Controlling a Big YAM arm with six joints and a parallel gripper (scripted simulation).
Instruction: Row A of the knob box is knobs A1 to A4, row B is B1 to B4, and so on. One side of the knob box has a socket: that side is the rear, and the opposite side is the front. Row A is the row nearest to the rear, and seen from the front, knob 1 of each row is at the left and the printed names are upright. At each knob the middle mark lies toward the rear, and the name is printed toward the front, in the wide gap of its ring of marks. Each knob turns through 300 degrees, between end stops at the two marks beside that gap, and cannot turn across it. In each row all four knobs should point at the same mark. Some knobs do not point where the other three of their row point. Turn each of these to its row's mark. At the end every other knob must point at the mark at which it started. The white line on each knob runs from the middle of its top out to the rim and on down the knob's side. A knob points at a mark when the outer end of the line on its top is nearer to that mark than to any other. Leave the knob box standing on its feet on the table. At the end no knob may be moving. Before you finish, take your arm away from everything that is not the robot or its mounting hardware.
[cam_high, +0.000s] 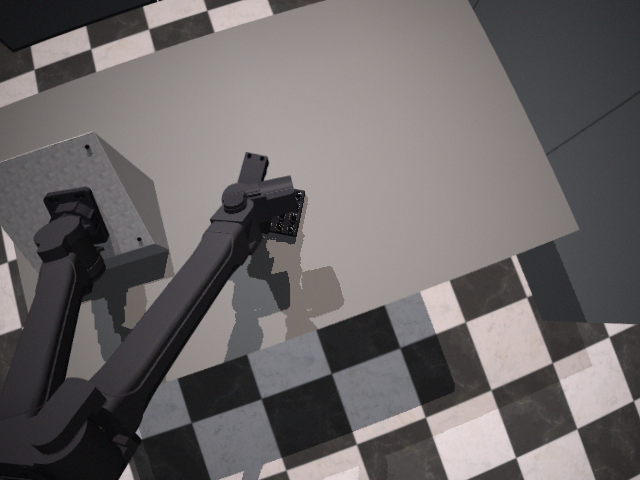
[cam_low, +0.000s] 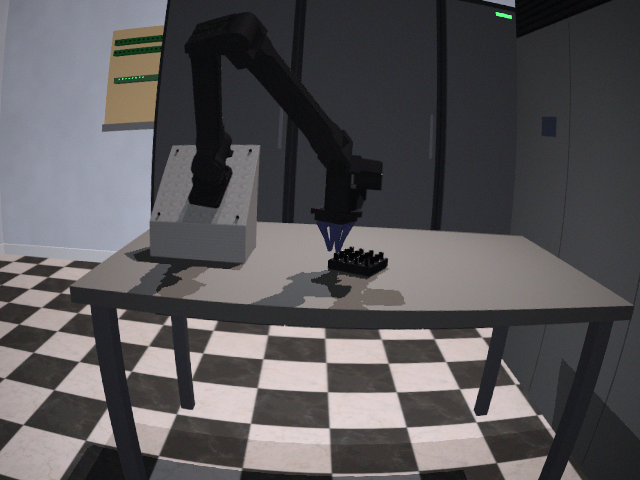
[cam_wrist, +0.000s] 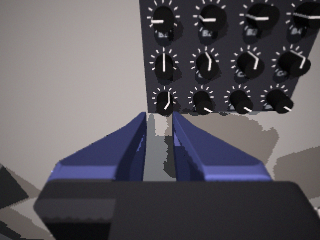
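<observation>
The black knob box (cam_low: 361, 263) stands on the table near its middle; in the top view (cam_high: 286, 219) my wrist covers most of it. In the wrist view the knob box (cam_wrist: 225, 55) shows three rows of black knobs with white lines. My gripper (cam_wrist: 159, 119) has blue fingers with a narrow gap and nothing between them. It hangs just above the corner knob (cam_wrist: 164, 100) of the nearest row, whose line points a different way from its three neighbours. In the exterior view the gripper (cam_low: 334, 246) tips are just over the box's left end.
The arm's grey mounting block (cam_low: 204, 217) (cam_high: 67, 191) stands on the table to the left of the box. The table's near edge (cam_low: 351, 315) runs in front of the box. Dark cabinets stand behind the table.
</observation>
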